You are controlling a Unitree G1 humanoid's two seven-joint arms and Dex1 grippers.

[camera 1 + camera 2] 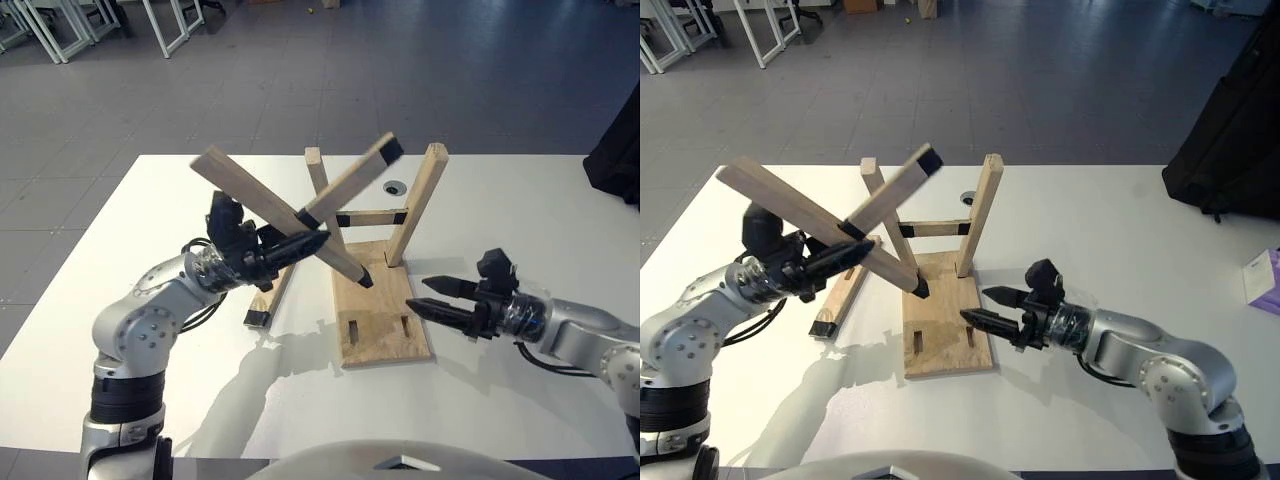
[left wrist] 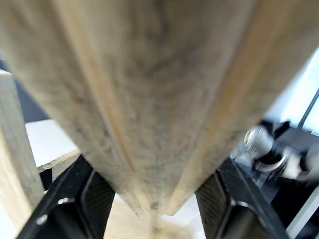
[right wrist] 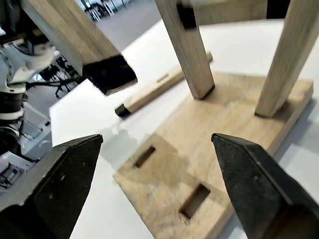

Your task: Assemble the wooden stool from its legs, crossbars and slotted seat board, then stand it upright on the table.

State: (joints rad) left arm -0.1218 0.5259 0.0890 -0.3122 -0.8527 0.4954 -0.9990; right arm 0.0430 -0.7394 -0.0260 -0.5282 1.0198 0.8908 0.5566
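Left fingers (image 1: 300,243) clenching leg with crossbar attached, holding it aloft, left of seat board (image 1: 385,345). Leg slanting down toward board, its tip hanging beyond two empty slots (image 1: 352,327). Right fingers (image 1: 440,314) hovering spread, grasping nothing, just right of slots over counter (image 1: 520,220).

Slotted seat board (image 1: 385,335) flat, two legs (image 1: 416,205) upright in it, one leg with crossbar tilted aloft, loose bar (image 1: 270,298) beside

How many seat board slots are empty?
2, both at the near end of the seat board: left slot, right slot. Legs fill the far ones; none looks hidden.
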